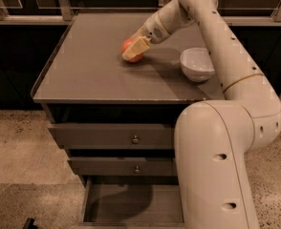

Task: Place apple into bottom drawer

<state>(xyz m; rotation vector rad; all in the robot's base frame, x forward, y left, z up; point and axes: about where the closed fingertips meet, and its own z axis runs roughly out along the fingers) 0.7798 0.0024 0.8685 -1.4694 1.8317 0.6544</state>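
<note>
The arm point(217, 151) is clad in smooth, glossy off-white shells, built from rounded tubular sections that narrow step by step from a very thick near section to a slim far one. The thick near section carries two dark oval recesses, one above the other, and the rounded elbow beside it shows a few small dark dots. A thin brass-coloured band rings the joint above the elbow. The wrist housing is pale grey with a small dark marking. The pincer point(136, 48), pale cream-yellow and blocky, sits over the far middle of the worktop point(92, 75).
</note>
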